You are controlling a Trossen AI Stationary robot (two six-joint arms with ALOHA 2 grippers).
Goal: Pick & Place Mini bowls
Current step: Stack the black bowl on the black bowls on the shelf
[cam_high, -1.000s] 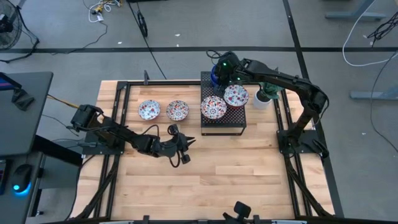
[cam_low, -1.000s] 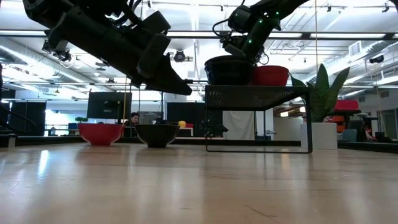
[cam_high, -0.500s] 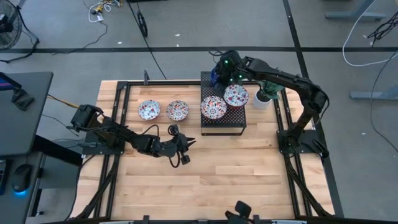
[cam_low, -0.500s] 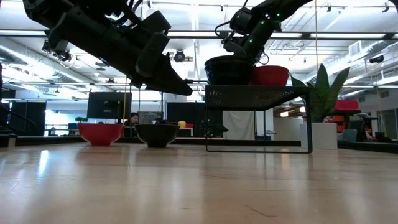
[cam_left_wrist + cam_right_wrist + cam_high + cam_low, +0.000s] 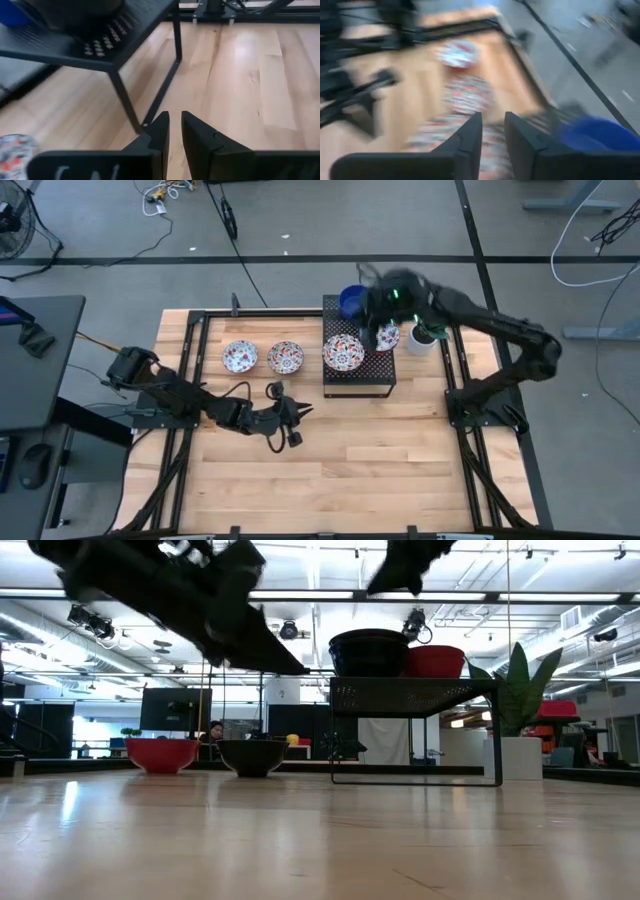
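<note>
A blue mini bowl (image 5: pixel 350 302) sits at the middle of the black rack's far edge. Two floral mini bowls (image 5: pixel 343 353) (image 5: pixel 388 338) sit beside it on the rack. Two more floral bowls (image 5: pixel 240 357) (image 5: pixel 285 357) rest on the table to the rack's left. My right gripper (image 5: pixel 378 320) hovers blurred above the rack, between the blue bowl and the right floral one. Its fingers (image 5: pixel 470 137) stand slightly apart with nothing between them. My left gripper (image 5: pixel 296 412) hangs above the table near the rack's front left leg (image 5: pixel 125 100), slightly open and empty.
A white pot with a green plant (image 5: pixel 422 335) stands just right of the rack. Black frame rails (image 5: pixel 190 380) run along the table's left, far and right sides. Bare wood (image 5: pixel 380 470) fills the near half of the table.
My right gripper has let go of the blue bowl and risen fast from the rack's far edge. The blue bowl stays on the rack. My left arm has barely moved.
</note>
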